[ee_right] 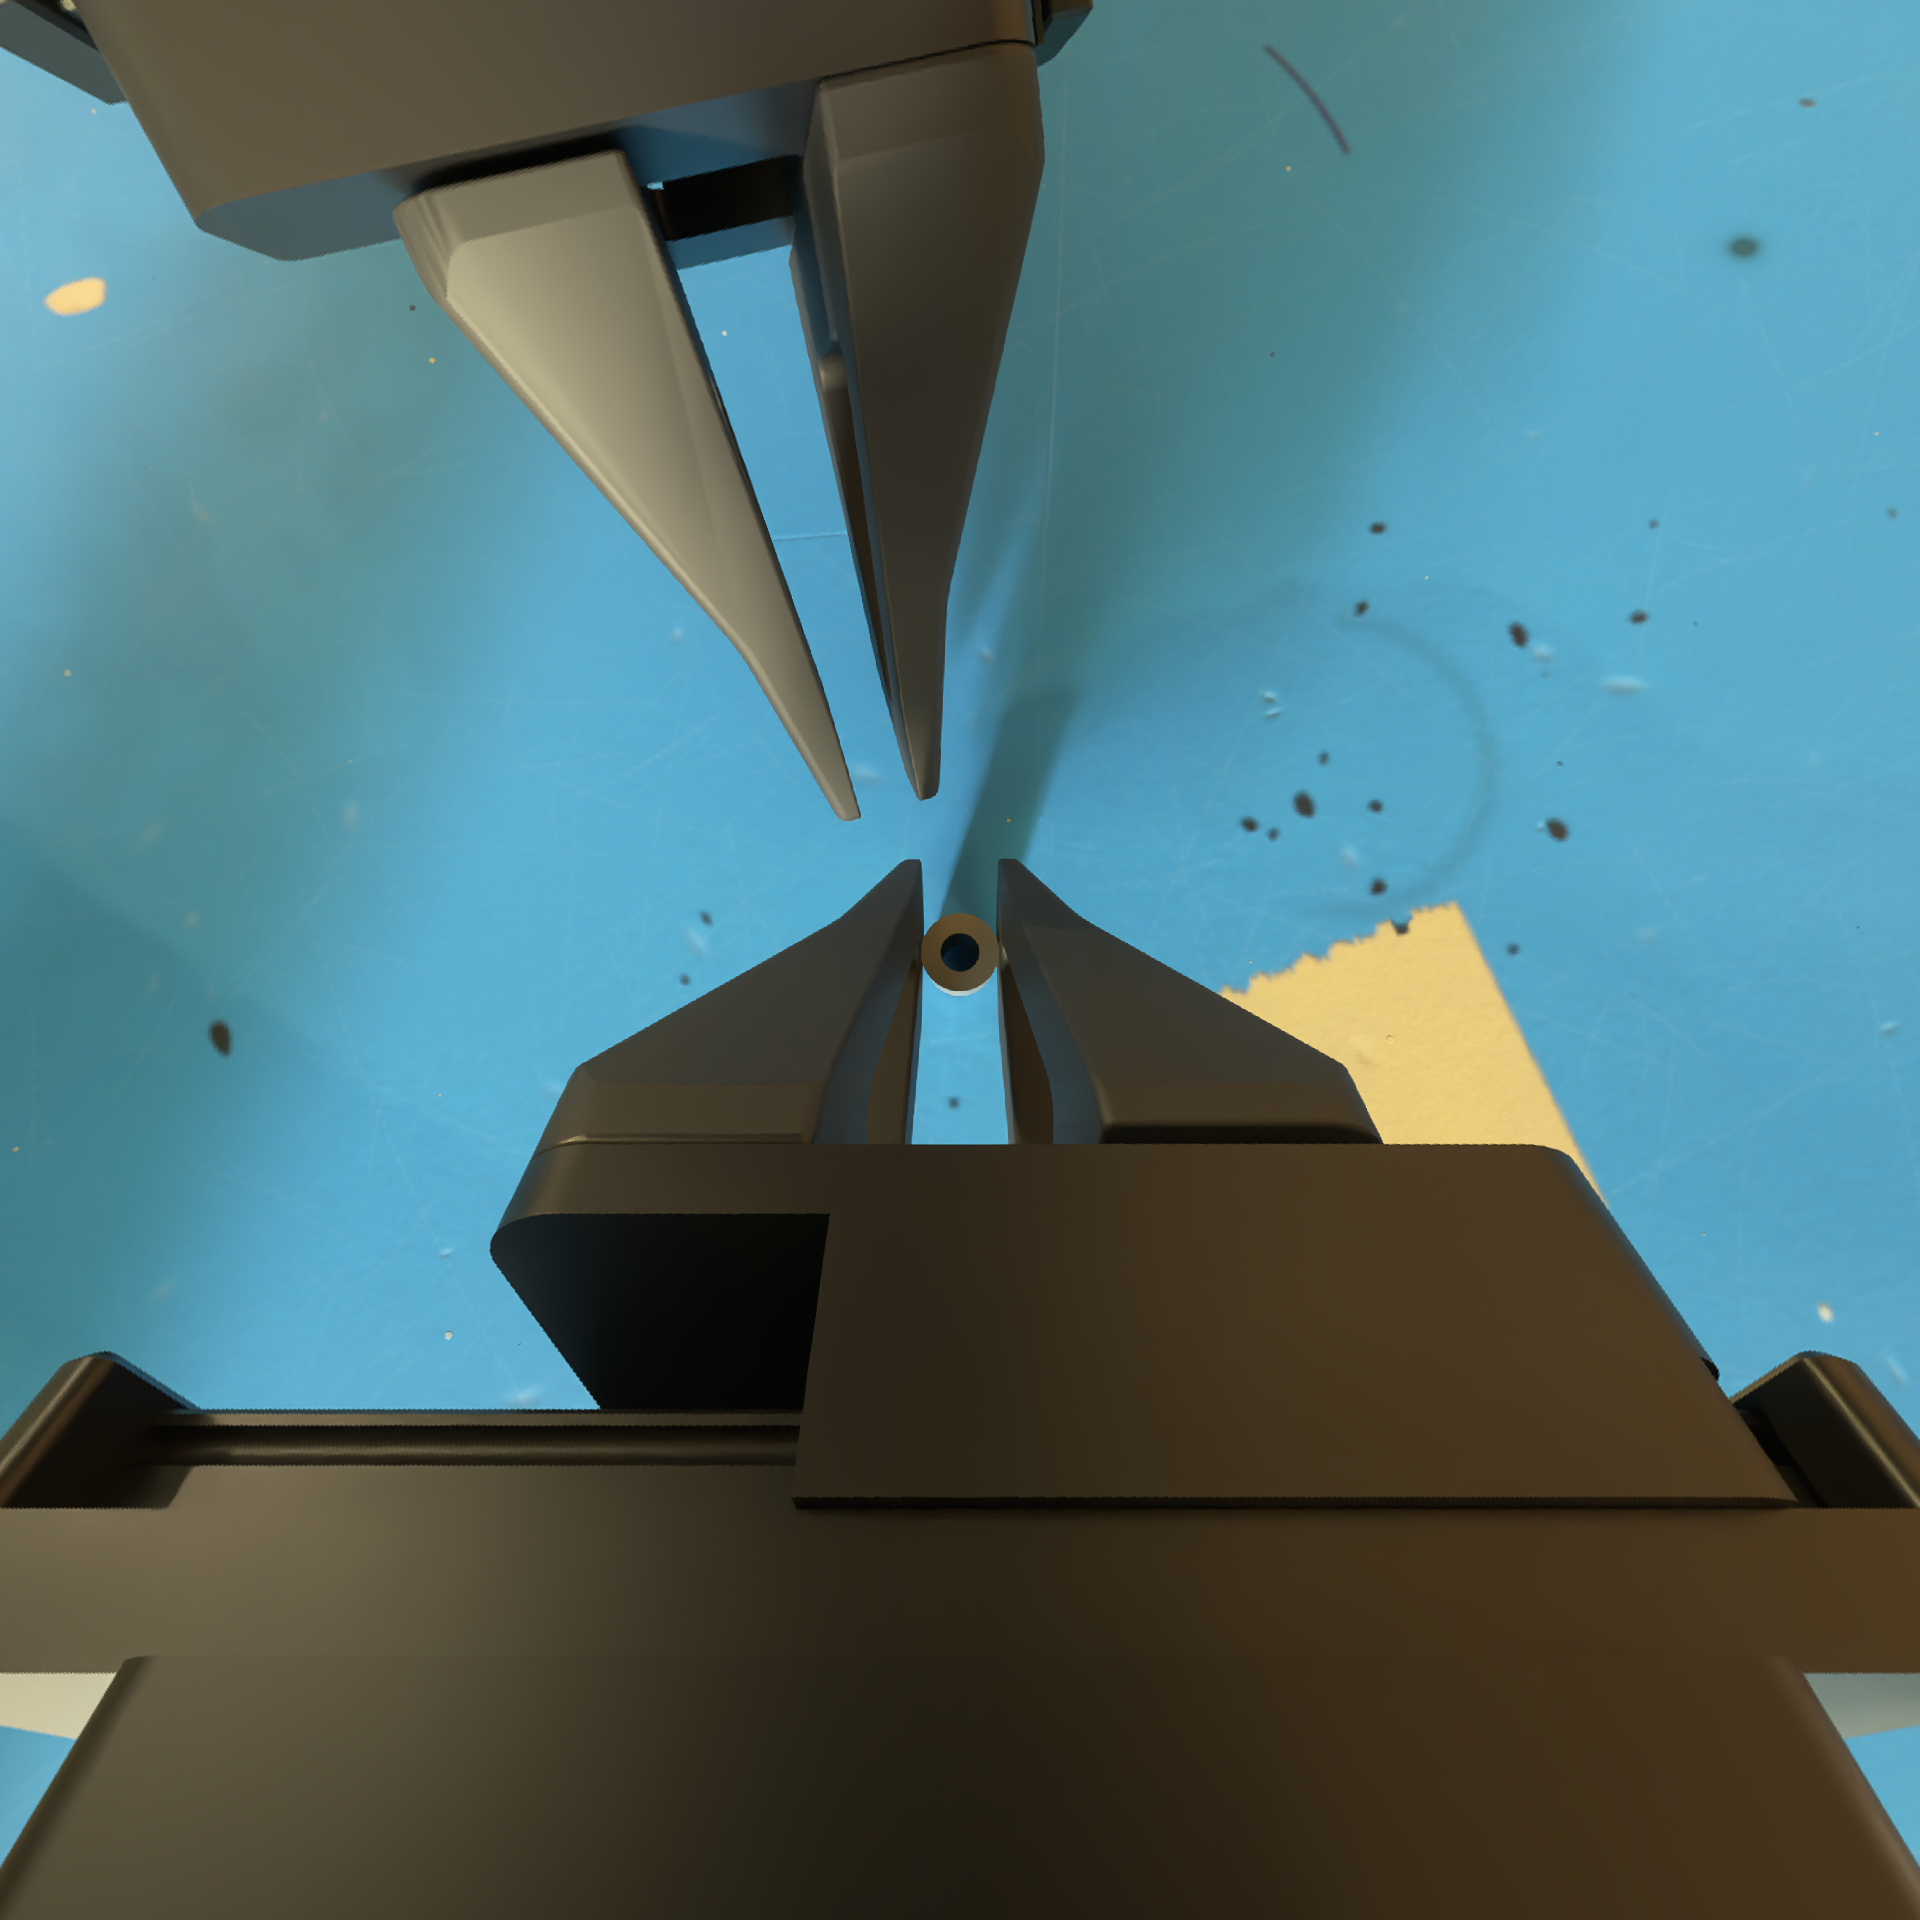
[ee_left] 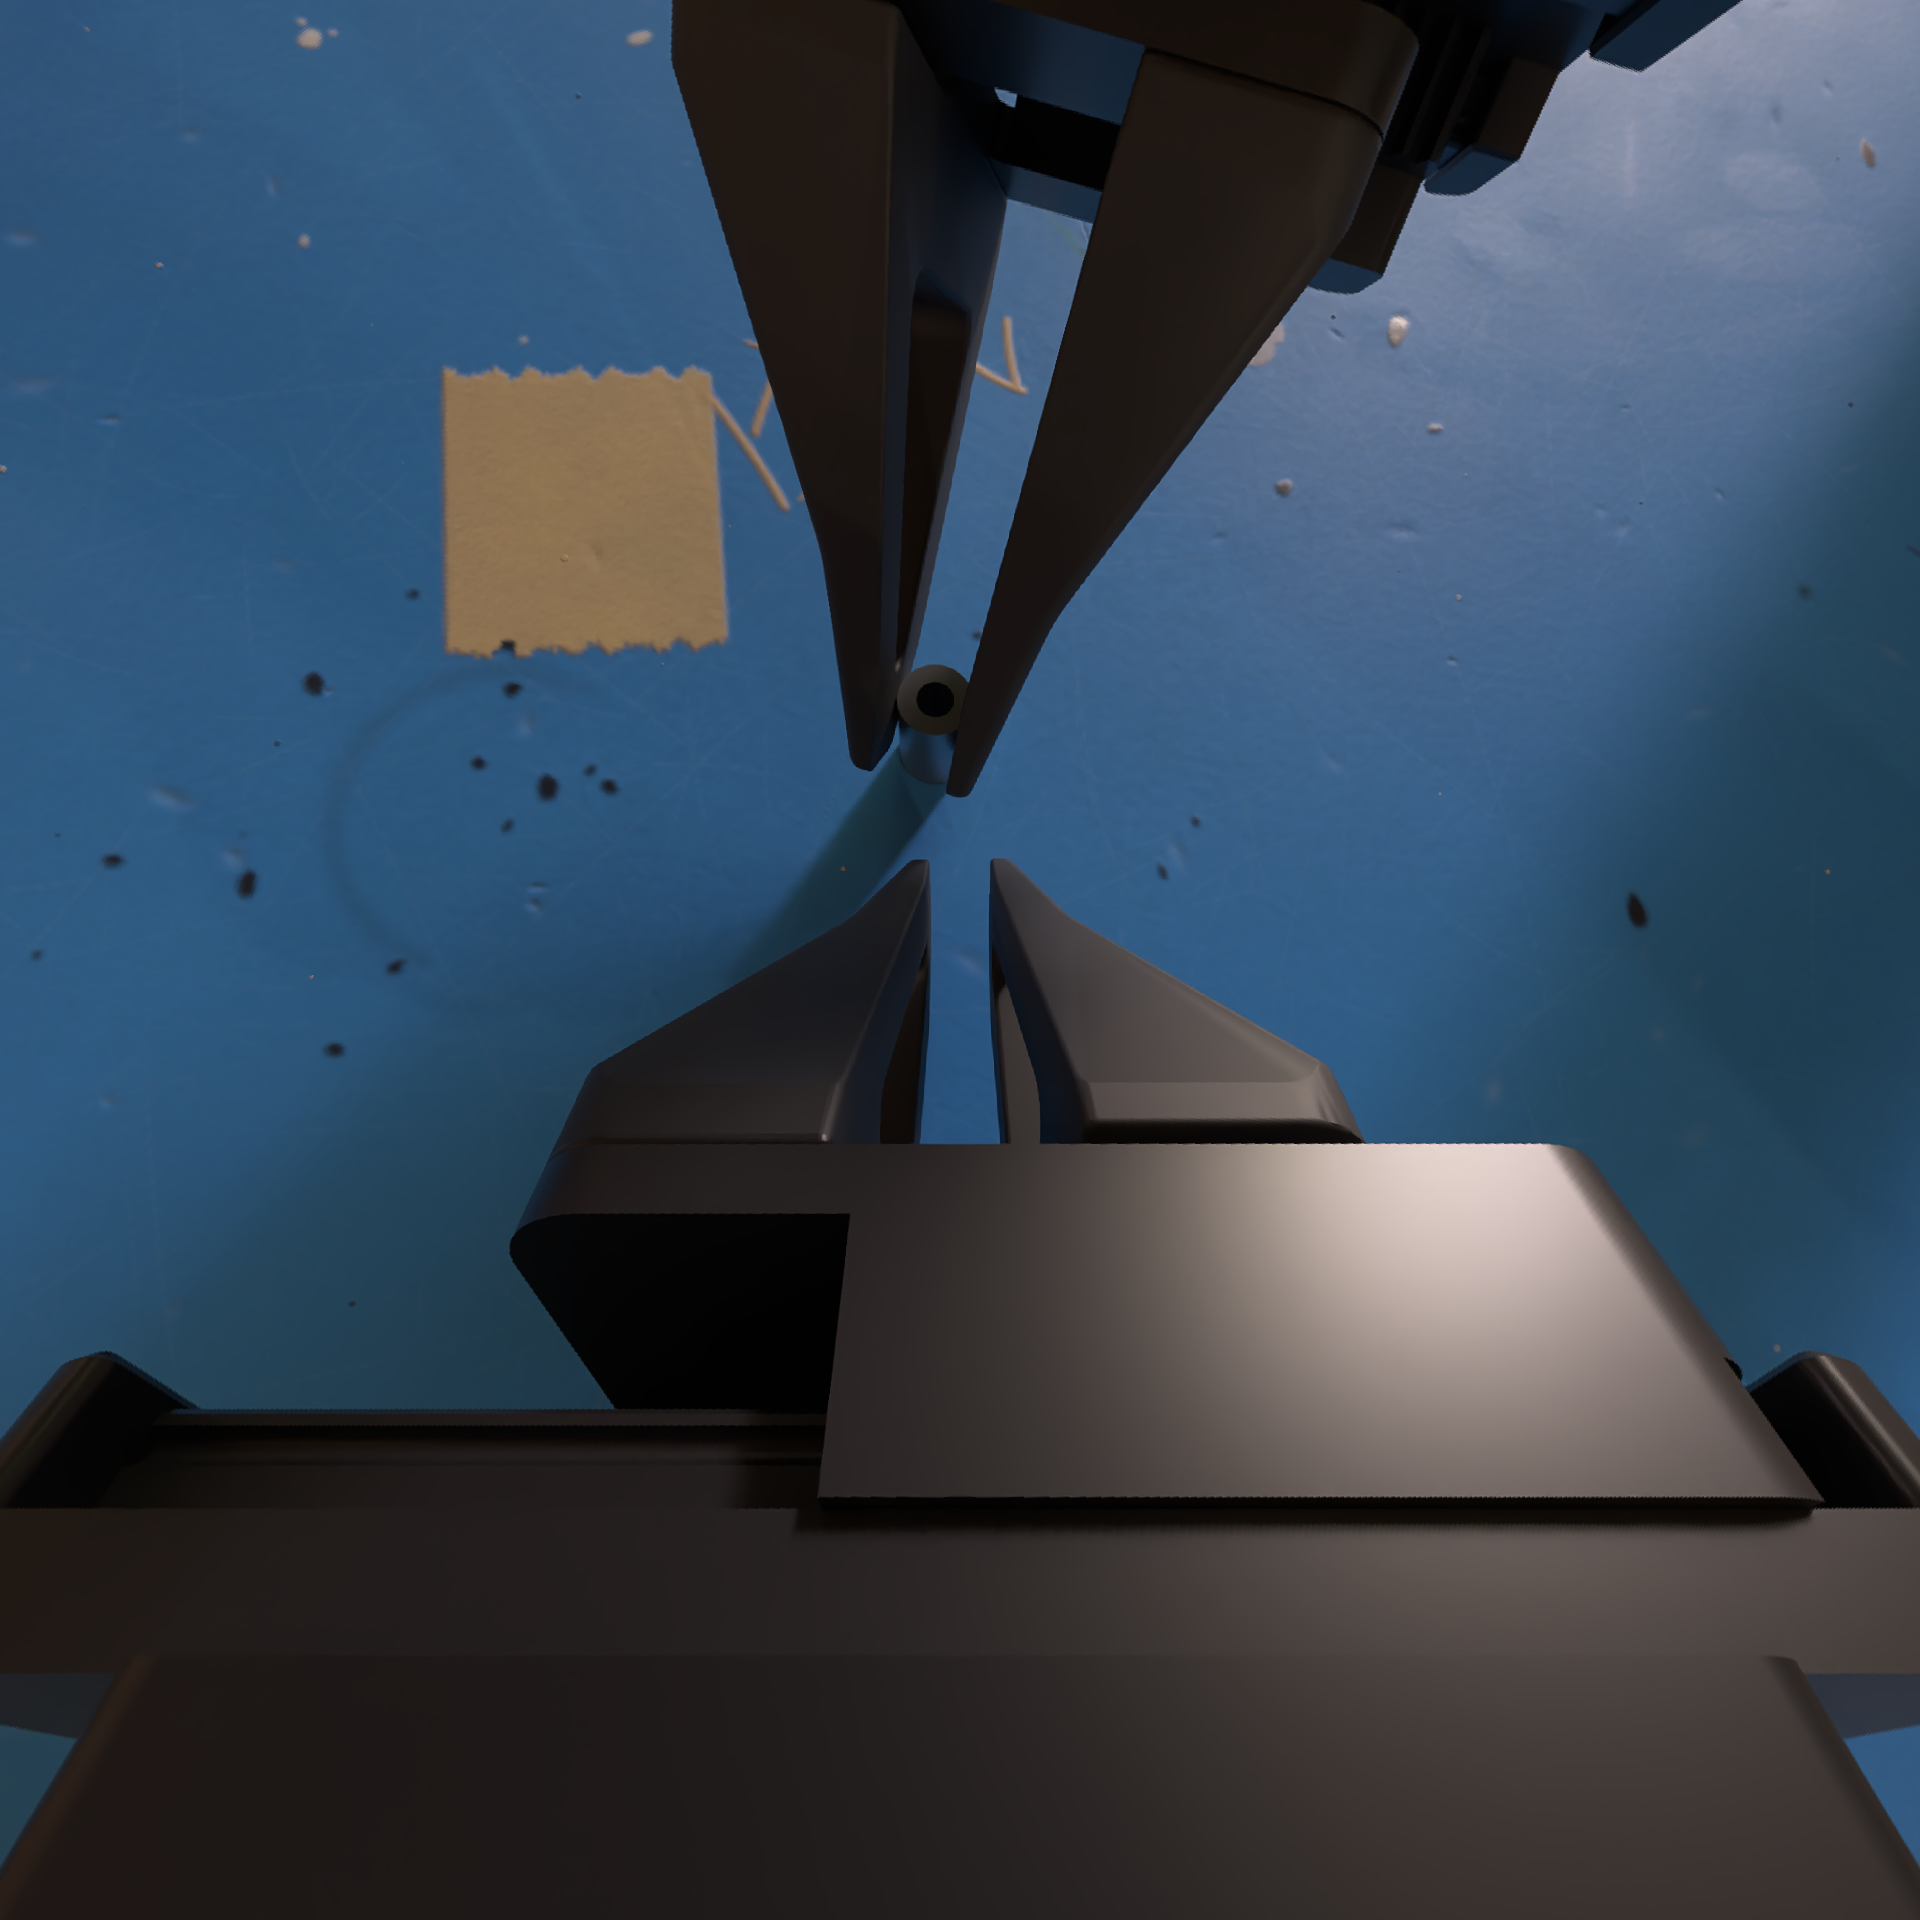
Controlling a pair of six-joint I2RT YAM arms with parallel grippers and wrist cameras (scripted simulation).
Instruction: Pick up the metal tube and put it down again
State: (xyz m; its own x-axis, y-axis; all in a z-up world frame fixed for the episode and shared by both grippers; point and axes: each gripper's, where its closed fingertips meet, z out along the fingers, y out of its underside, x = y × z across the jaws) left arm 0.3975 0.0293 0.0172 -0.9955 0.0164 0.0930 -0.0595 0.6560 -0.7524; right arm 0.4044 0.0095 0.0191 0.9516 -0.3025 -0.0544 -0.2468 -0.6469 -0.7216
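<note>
Right wrist view: a scuffed, speckled blue surface (ee_right: 416, 727) carries torn tan tape (ee_right: 1434, 1029) at 3 o'clock. The right gripper (ee_right: 959, 862) fingers clamp the hollow metal tube (ee_right: 959, 953). The left gripper (ee_left: 959, 862) fingers, at 6 o'clock in their own view, stand slightly apart, empty.

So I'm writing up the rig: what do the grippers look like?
Both alike: the left gripper and right gripper are matte dark grey-black, each with two wedge-shaped fingers tapering to thin tips, on a blocky body with a cross rail. No cables or markings show.

Tube mostly hidden
Only the metal tube (ee_right: 959, 953) end face showed between right gripper (ee_right: 959, 862) fingertips; length unseen.
</note>
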